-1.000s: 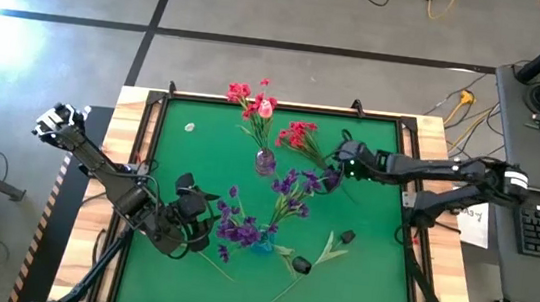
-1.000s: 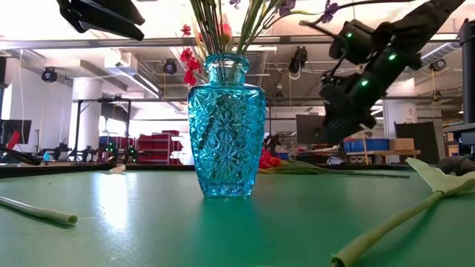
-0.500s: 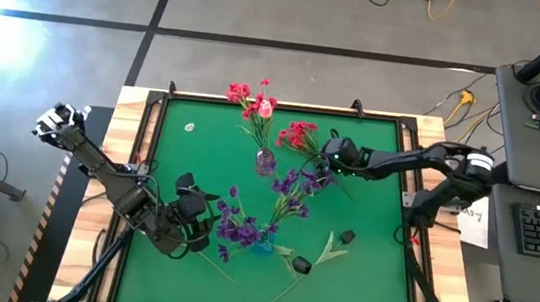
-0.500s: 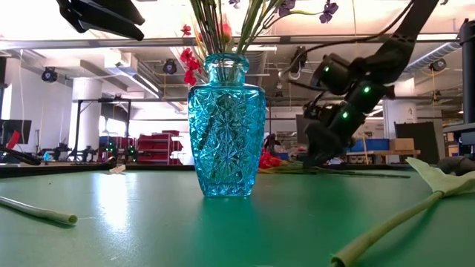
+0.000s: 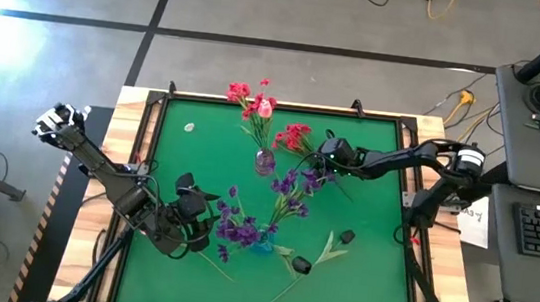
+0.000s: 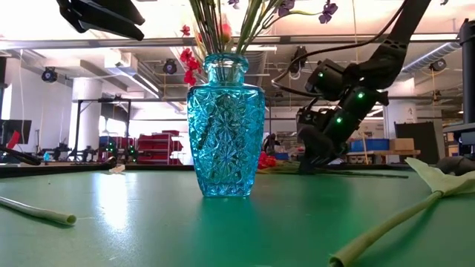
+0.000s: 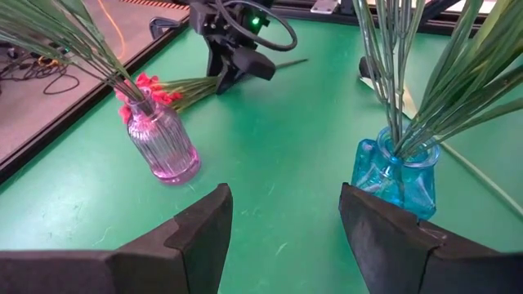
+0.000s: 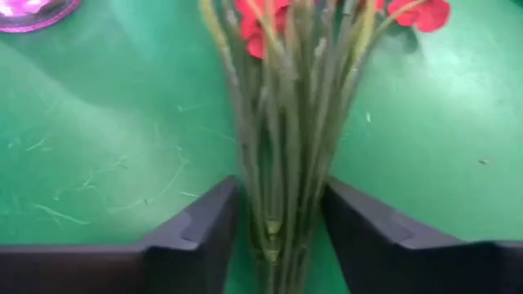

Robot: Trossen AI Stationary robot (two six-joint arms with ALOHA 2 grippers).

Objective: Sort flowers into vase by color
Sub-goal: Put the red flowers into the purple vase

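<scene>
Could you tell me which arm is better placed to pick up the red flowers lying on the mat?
Right: its gripper already straddles the red flowers' stems, while the left gripper hangs farther off.

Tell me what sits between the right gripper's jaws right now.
A bundle of green stems of the red flowers runs between the right gripper jaws, lying on the green mat; the right wrist view shows it.

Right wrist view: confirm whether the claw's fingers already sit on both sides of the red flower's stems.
Yes, the right claw has one dark finger on each side of the red flower's stems lying on the green mat.
</scene>
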